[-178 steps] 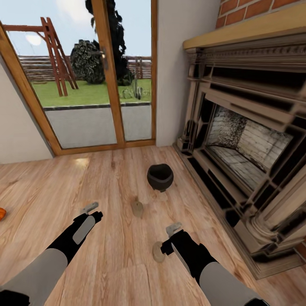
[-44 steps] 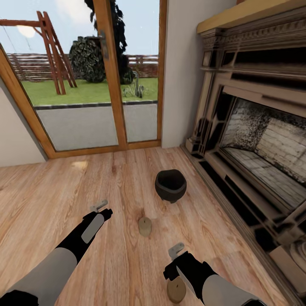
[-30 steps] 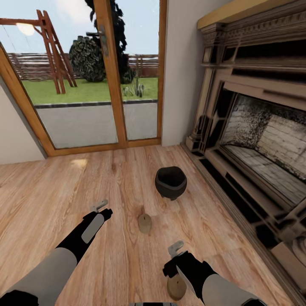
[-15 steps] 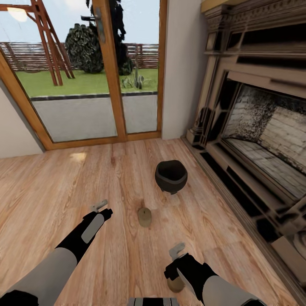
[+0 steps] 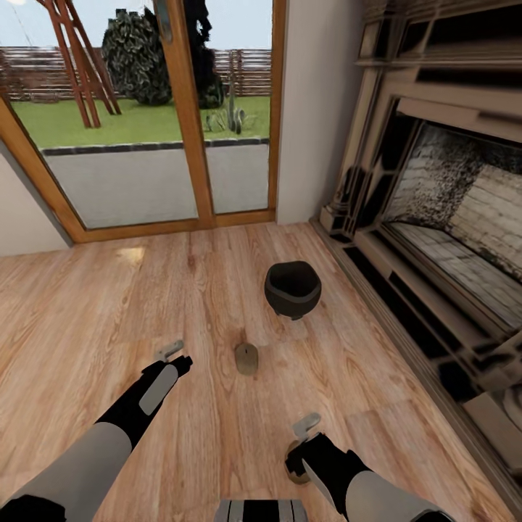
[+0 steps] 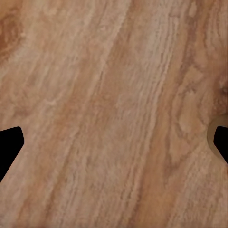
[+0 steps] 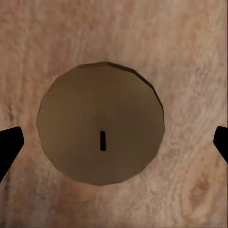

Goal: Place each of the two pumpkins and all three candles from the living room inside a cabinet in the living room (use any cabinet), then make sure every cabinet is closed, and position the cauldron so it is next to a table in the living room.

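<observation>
Over the last half second the head view has been tipped further down: the glass doors (image 5: 145,123) and the fireplace (image 5: 435,239) have slid upward in the picture, which is read as a camera move and not a move of the things. The wooden floor (image 5: 87,304) is now shown in greater part, and the robot's own base is seen at the lower edge. Relative to the arms, little else has altered, though the nearer candle (image 5: 296,473) is now tucked almost wholly under the right gripper (image 5: 308,435). This is judged to mean that the right arm has been lined up above that candle for a pick, the first step toward carrying it to a cabinet.

The cauldron (image 5: 292,288) is seen standing upright on the floor, near the fireplace and well apart from both grippers. The second candle (image 5: 246,359) stands upright between the cauldron and the arms.

In the right wrist view the nearer candle (image 7: 100,129) is seen end-on between the two dark fingertips (image 7: 9,142), which are spread wide and are not touching it; nothing is held. How high the gripper stands above the candle cannot be told. The left gripper (image 5: 170,353) is spread wide over bare floor (image 6: 114,114), with nothing gripped.
</observation>
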